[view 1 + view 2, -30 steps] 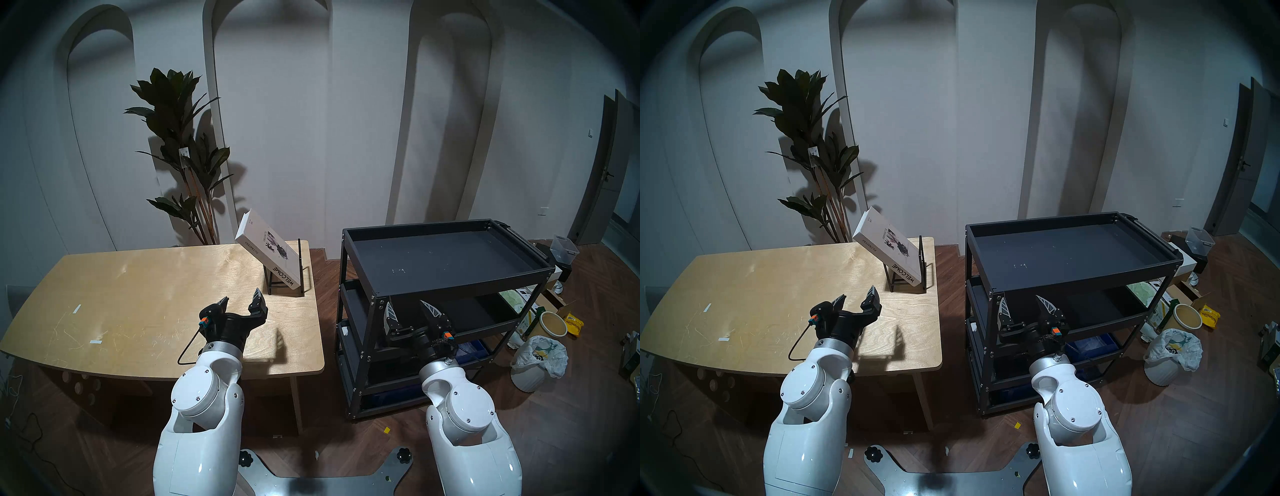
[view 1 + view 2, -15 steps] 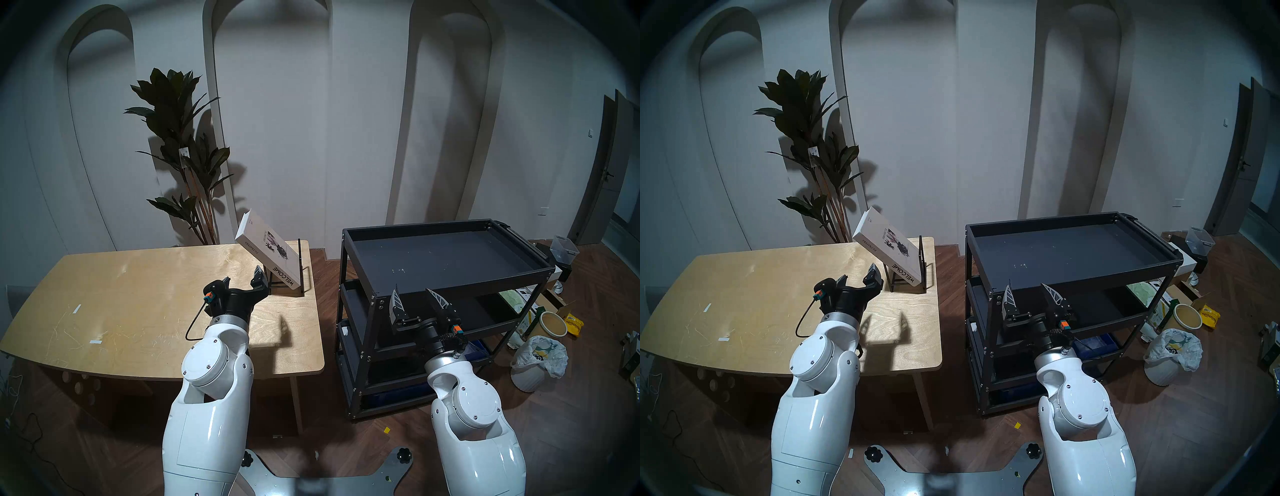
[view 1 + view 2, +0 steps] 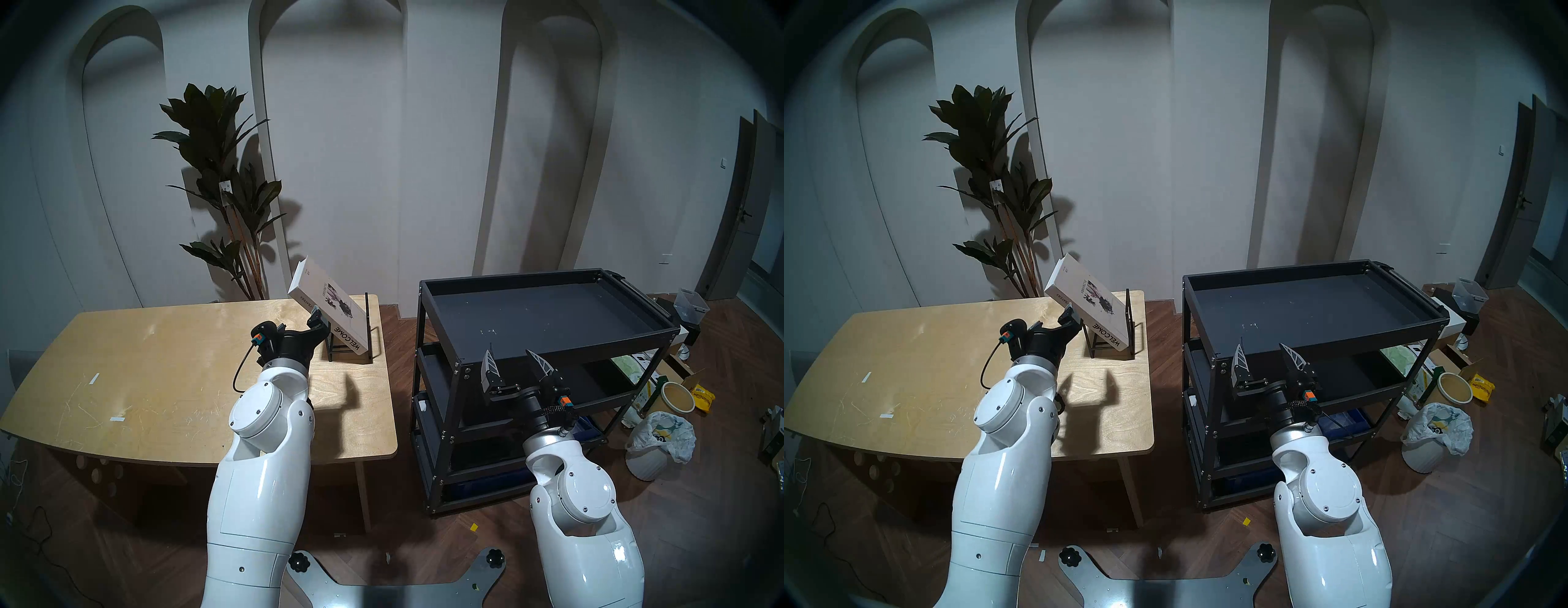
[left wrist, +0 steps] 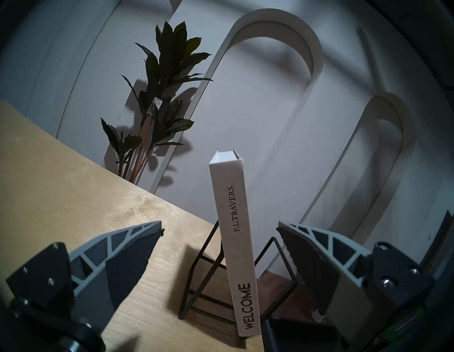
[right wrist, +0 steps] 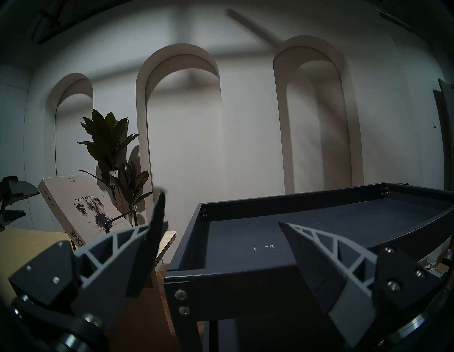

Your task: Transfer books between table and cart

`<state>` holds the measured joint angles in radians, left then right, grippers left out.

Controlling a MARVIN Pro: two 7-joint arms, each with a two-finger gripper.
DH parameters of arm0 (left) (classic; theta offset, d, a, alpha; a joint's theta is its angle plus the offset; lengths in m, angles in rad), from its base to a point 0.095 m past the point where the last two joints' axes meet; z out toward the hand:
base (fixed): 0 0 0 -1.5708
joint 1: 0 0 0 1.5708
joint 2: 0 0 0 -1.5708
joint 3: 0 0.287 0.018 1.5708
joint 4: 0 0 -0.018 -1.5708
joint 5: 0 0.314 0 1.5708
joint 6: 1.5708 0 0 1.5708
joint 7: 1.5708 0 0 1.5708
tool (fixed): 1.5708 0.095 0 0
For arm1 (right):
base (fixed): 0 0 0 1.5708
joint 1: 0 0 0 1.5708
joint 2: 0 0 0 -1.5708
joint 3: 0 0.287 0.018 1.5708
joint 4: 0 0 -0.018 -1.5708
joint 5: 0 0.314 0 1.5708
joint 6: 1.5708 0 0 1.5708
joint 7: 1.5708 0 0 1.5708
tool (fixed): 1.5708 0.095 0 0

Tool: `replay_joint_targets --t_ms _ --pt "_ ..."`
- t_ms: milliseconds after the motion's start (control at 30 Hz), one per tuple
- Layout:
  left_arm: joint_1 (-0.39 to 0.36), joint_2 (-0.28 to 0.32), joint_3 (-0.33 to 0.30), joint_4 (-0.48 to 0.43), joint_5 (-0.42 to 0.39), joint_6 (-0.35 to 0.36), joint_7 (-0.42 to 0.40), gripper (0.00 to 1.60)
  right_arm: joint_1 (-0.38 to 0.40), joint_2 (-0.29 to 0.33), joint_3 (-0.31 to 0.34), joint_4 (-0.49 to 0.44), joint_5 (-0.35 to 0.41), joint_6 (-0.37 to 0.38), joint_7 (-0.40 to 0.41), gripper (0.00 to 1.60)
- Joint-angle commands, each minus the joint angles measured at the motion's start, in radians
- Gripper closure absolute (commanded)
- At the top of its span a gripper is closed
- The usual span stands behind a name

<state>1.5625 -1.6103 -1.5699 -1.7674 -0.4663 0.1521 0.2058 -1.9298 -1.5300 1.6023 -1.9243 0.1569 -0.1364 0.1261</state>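
The white "WELCOME" book [image 3: 329, 303] leans tilted in a black wire rack [image 3: 368, 335] at the far right corner of the plywood table [image 3: 169, 361]. My left gripper [image 3: 299, 322] is open just in front of the book's spine. In the left wrist view the spine [image 4: 233, 233] stands between and beyond the fingers of the left gripper [image 4: 219, 225], untouched. My right gripper [image 3: 509, 351] is open and empty at the front rim of the black cart's [image 3: 572, 346] top shelf. The right wrist view shows the cart [image 5: 245, 275] and the book [image 5: 81, 204].
A tall potted plant [image 3: 220, 170] stands behind the table. Right of the cart the floor holds a white bagged bin [image 3: 657, 441], a bucket [image 3: 678, 397] and a clear box [image 3: 691, 303]. The cart's top shelf holds nothing; a gap separates table and cart.
My left arm has reached forward and right across the table until the open gripper is at the book's spine. My right gripper has risen slightly to the cart's top rim.
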Motion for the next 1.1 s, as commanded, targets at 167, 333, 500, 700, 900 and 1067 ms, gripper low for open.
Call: replay_joint_targets --t_ms 167,333,500,700,900,1067 --pt "-0.157 -0.010 -0.014 0.105 -0.030 -0.019 0.001 0.00 0.020 0.000 -0.002 -0.002 -0.001 -0.024 0.009 0.00" --pt "-0.203 -0.011 -0.007 0.154 -0.034 -0.036 -0.006 0.00 0.022 -0.001 -0.004 0.004 -0.009 -0.028 0.008 0.00" --pt "-0.245 -0.014 -0.006 0.199 -0.039 -0.051 -0.010 0.00 0.022 -0.004 -0.005 0.008 -0.017 -0.032 0.005 0.00" --pt "-0.279 -0.016 0.002 0.244 -0.027 -0.084 -0.005 0.00 0.025 -0.009 -0.004 0.015 -0.025 -0.037 0.004 0.00" --pt "-0.304 -0.016 0.000 0.281 0.001 -0.128 0.014 0.00 0.032 -0.010 -0.002 0.026 -0.025 -0.041 0.004 0.00" --pt "-0.316 -0.014 -0.007 0.299 0.007 -0.141 0.019 0.00 0.037 -0.011 -0.003 0.033 -0.026 -0.041 0.003 0.00"
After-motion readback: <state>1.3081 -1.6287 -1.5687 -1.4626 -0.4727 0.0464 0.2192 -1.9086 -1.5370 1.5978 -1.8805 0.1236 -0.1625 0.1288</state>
